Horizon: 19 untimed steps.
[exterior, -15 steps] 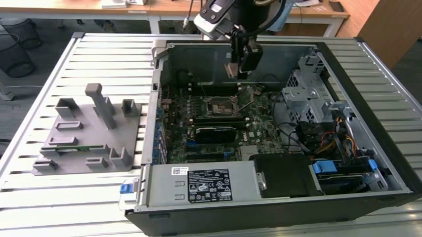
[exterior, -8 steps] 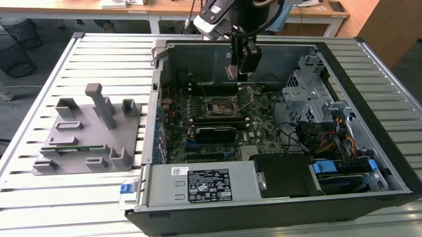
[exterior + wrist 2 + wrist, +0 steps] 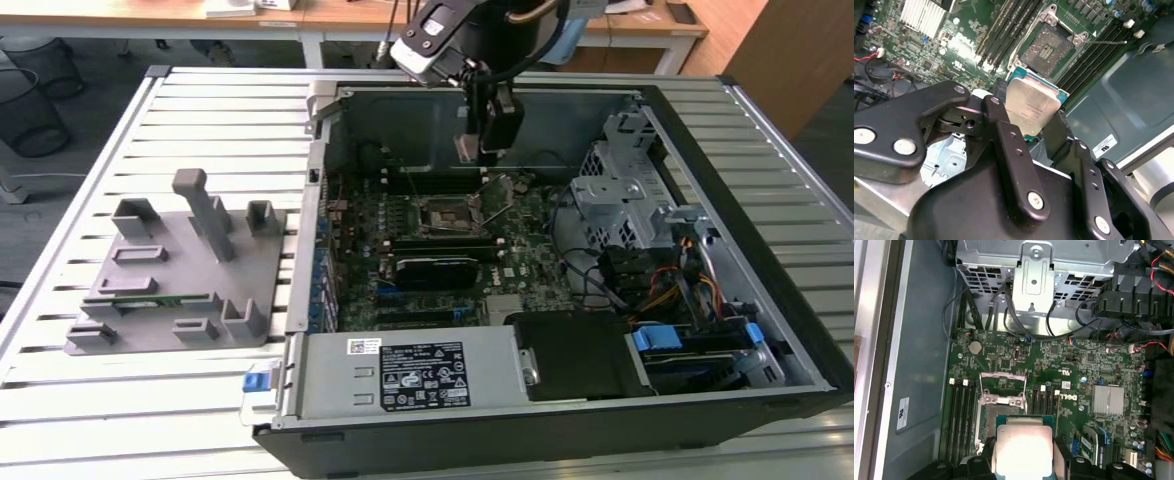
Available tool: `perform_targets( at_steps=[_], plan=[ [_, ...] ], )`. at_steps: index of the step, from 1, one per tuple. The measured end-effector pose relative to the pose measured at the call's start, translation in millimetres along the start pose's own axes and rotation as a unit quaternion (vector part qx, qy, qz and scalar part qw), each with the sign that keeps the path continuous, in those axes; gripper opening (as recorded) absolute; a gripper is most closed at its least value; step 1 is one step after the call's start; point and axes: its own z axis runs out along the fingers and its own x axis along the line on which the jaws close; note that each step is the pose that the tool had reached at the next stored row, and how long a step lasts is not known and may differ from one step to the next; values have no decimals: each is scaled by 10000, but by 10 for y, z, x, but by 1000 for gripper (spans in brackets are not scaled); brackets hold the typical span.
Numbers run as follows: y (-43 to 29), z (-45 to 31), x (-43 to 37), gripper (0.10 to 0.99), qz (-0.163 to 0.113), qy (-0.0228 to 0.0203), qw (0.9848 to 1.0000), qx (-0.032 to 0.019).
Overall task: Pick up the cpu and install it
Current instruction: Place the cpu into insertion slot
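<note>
The slatted table takes up most of the floor here, and the open computer case lies flat on it with its side off. Inside, the green motherboard spreads across the middle. The power supply sits along the near edge, and a metal drive cage stands on the exterior view's right.

Out on the slats, on the exterior view's left, is a grey fixture with a narrow green memory stick lying in it.

Now the arm: it reaches down into the case, and the gripper hangs above the far part of the board. In the second wrist view its two black fingers are clamped on opposite edges of the cpu, silvery top facing the camera.

The chip is up in the air and tilted, clear of the board. The cpu socket lies just beyond it, bare, with its metal frame flipped open. A small finned heatsink sits off to one side.
</note>
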Motion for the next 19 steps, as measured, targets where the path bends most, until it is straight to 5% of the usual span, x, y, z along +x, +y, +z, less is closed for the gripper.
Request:
perform_targets(
  at_steps=[19],
  plan=[
    [-133,232,66,537,18,35,10000,-5]
  ],
)
